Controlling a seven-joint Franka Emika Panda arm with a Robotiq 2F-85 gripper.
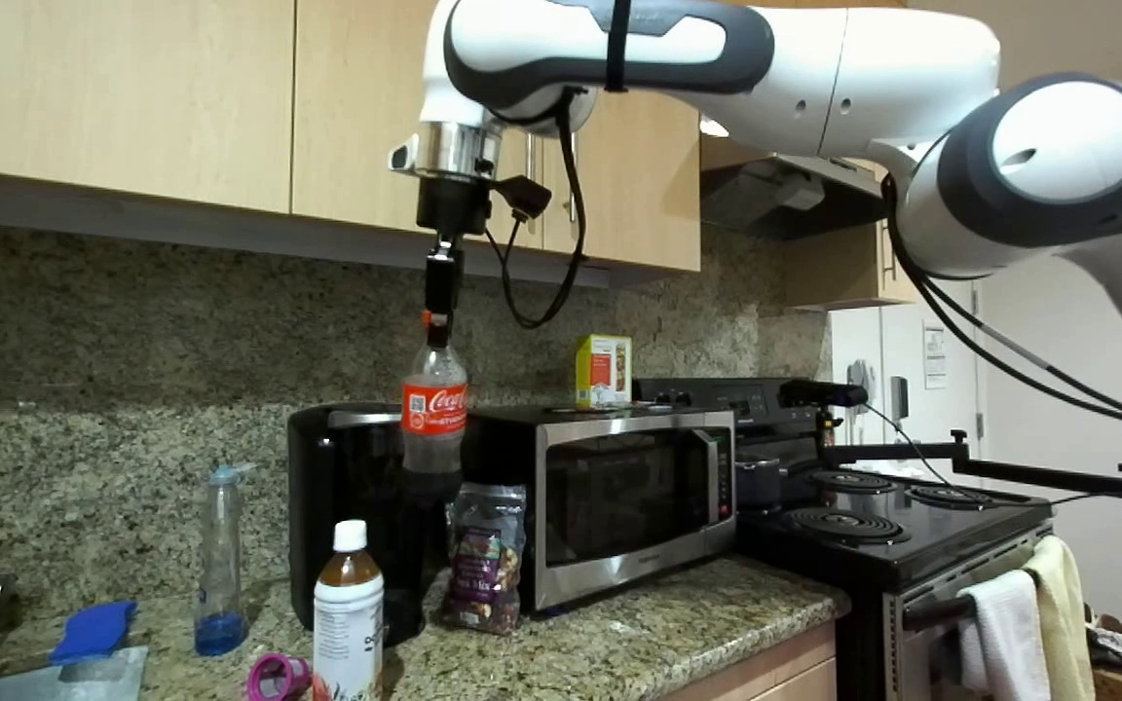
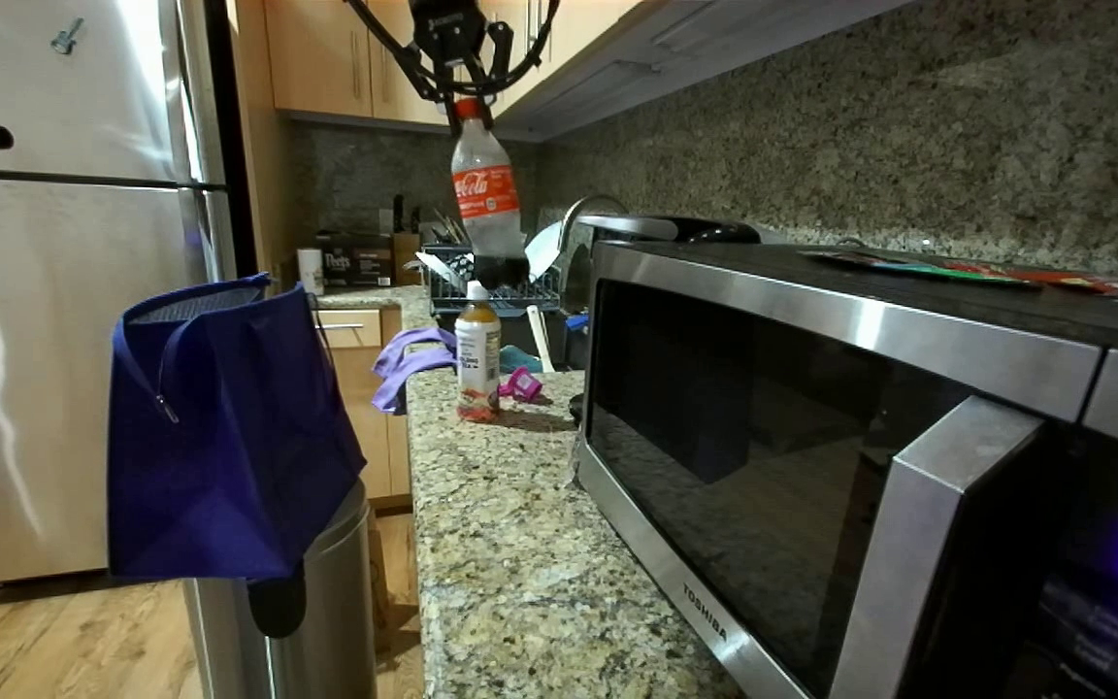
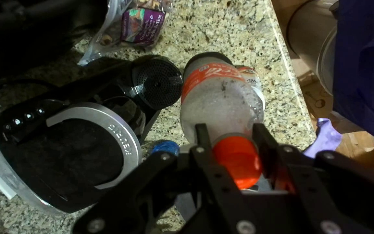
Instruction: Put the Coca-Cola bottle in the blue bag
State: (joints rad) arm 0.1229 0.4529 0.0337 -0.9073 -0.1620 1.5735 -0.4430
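The Coca-Cola bottle [image 1: 434, 411] hangs upright, slightly tilted, above the counter in both exterior views [image 2: 487, 192]. It has a red cap and red label, with a little dark cola at the bottom. My gripper [image 1: 438, 333] is shut on its neck and cap from above. In the wrist view the two fingers [image 3: 230, 130] stand either side of the red cap, with the bottle [image 3: 221, 100] pointing away. The blue bag [image 2: 229, 437] stands open-topped on a steel bin beside the counter. Part of the bag shows at the right edge of the wrist view [image 3: 365, 74].
A white-labelled bottle [image 1: 349, 623] stands on the counter below the held bottle. A coffee maker [image 3: 76, 156], a trail mix bag [image 1: 486, 565], a microwave [image 1: 634, 487] and a tall clear bottle [image 1: 220, 565] stand nearby. Cabinets [image 1: 356, 117] hang behind the arm. The steel bin [image 2: 326, 582] supports the bag.
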